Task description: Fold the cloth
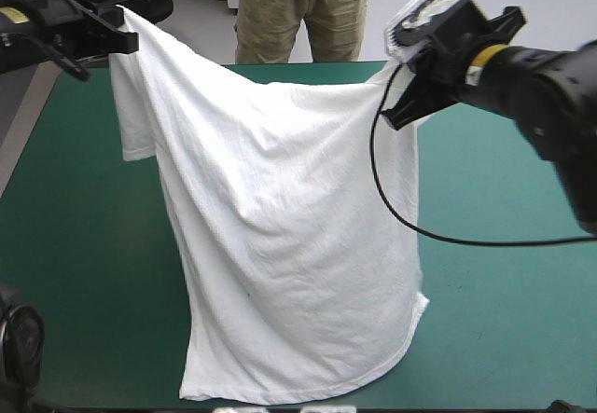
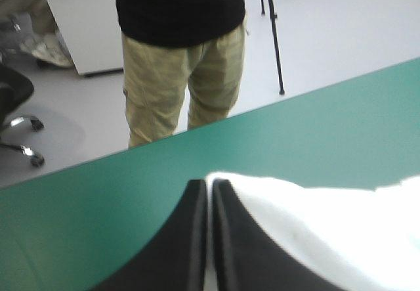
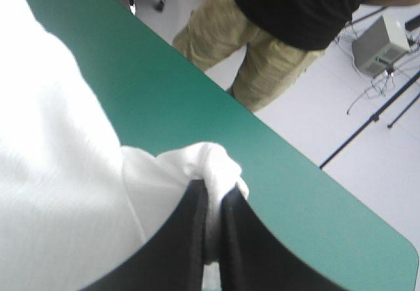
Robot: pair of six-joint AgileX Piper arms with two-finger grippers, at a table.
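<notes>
The left gripper (image 2: pixel 210 184) has its black fingers (image 2: pixel 187 238) pressed all but together on one upper corner of the T-shirt (image 1: pixel 280 227). The right gripper (image 3: pixel 213 187) pinches the opposite upper corner the same way. Between them the white T-shirt hangs spread in the air, its lower edge (somewhat creased) resting on the teal-green table (image 1: pixel 504 320) near the near edge. Pick-up and spreading look done. No fold shows yet, so laying it flat and all the folding seem left.
</notes>
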